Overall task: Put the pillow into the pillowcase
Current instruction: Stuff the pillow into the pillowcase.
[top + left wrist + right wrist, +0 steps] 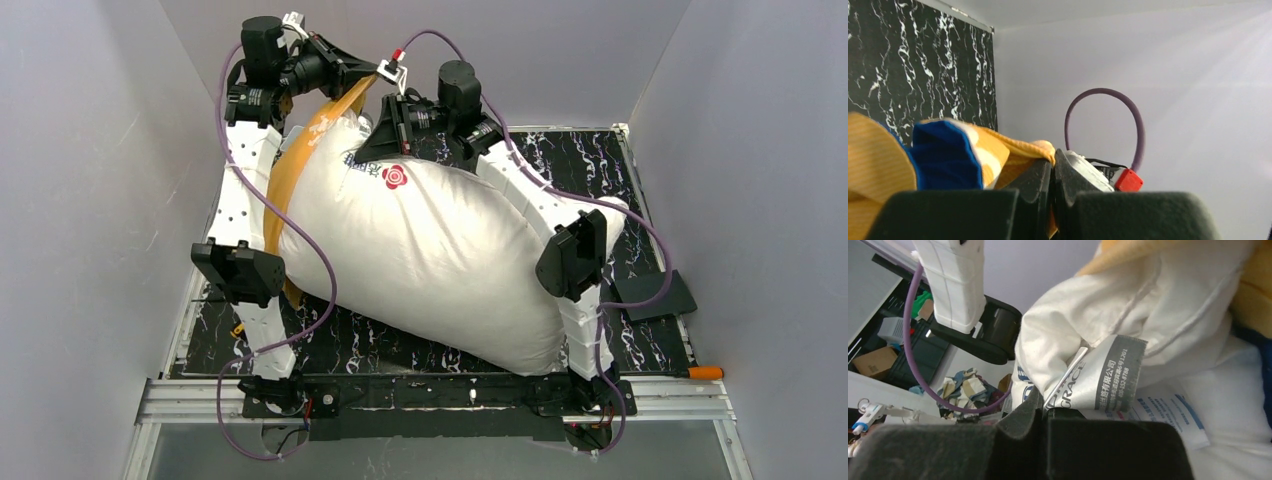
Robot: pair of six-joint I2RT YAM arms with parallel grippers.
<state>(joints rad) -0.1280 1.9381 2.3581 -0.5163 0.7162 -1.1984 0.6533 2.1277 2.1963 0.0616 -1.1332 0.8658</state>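
Your right gripper is closed almost fully on the far corner of the pillow. The bite is thin: between the fingers there is only a small fold of white fabric, together with the sewn label. Your left gripper is shut tight on the orange-yellow edge of the pillowcase and holds it lifted just above that same corner.

In the top view the pillow lies diagonally over the table, nearly all of it outside the case. The case shows only as an orange band along the pillow's left side.

The first danger is at the right fingers. The pillow is big and plump, so if you pull it by this corner, the fold can slide out, or only the label remains in the grip.

The second is the case. Part of it seems to be pinned under the pillow, so more lifting may tear it from the left fingers.

I cannot tell whether the left grip has one layer or both. With both, the mouth is closed and the corner will not enter.

Mind also the purple cable lying across the pillow; it may catch.
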